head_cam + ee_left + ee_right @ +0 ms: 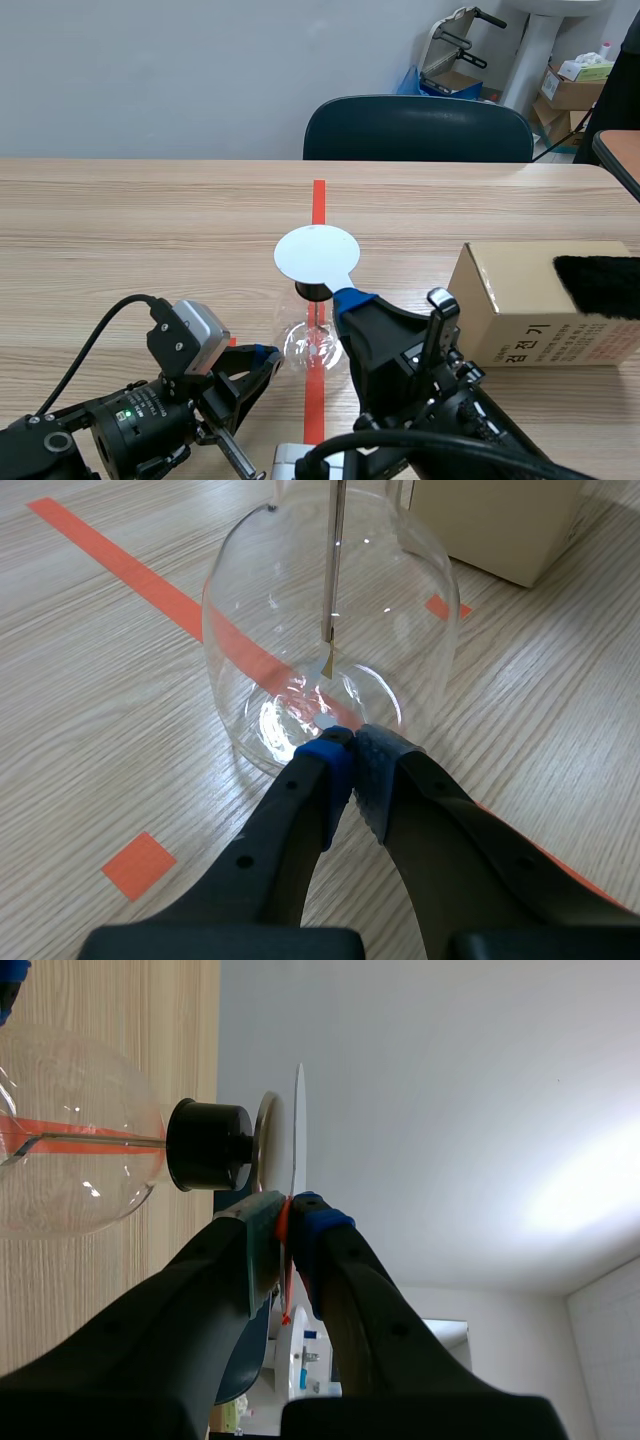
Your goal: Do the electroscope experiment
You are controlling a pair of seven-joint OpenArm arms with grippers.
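Right wrist view: right hand (288, 1206) pinches the edge-on disc (298, 1110).

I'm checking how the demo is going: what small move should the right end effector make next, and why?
Probably ease the white disc flat onto the metal cap. The right end effector pinches the disc's edge just beside the cap, and the foil inside the flask is visibly spread.

Wooden table (150, 220), glass electroscope flask (312, 345), cardboard box (520, 310)
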